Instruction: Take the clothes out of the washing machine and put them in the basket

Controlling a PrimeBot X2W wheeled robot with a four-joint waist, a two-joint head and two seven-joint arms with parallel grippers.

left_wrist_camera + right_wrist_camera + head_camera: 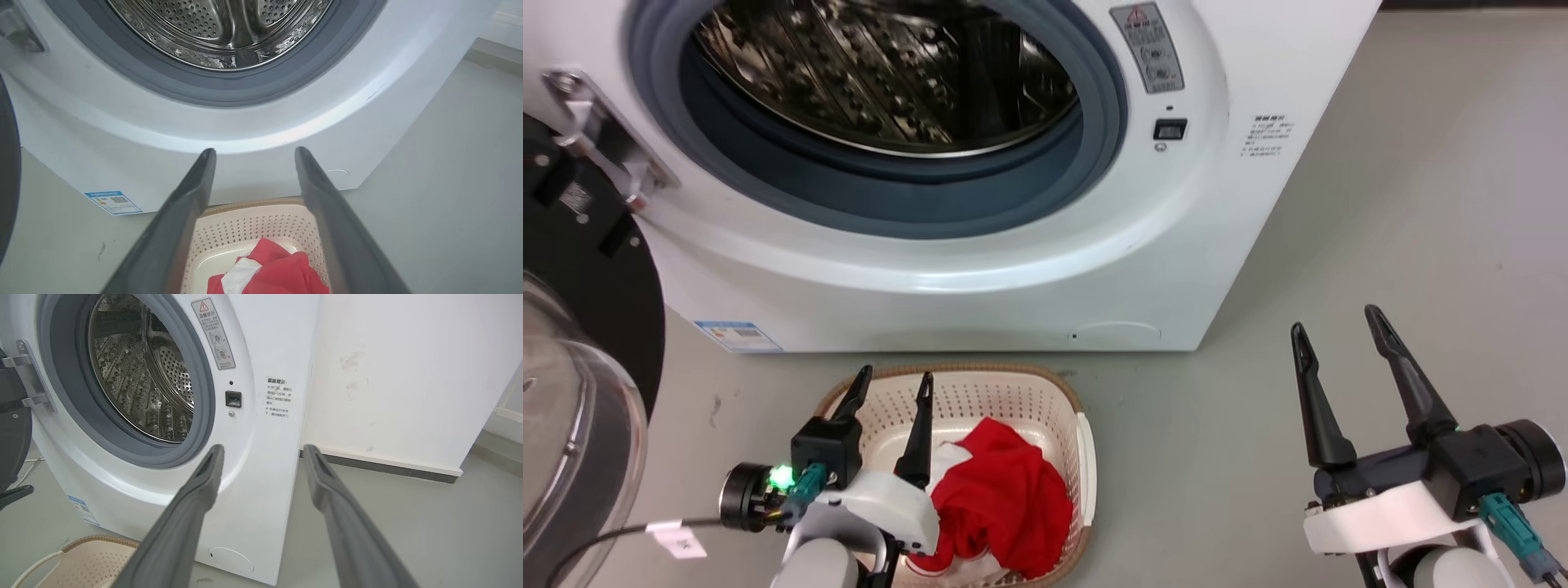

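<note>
A smooth pale grey floor (1421, 204) lay evenly lit, with a few small scuffs; a white wall (400, 375), faintly smudged, met it along a dark skirting strip (380, 465)

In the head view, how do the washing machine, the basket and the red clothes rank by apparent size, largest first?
1. washing machine
2. basket
3. red clothes, lying inside the basket

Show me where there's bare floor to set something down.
Widest free patch: the floor between the basket and the right gripper, running up to the right of the washing machine. Crowded on the left: the open door stands by the basket, the left gripper hovers over it, and clothes lie inside.
</note>
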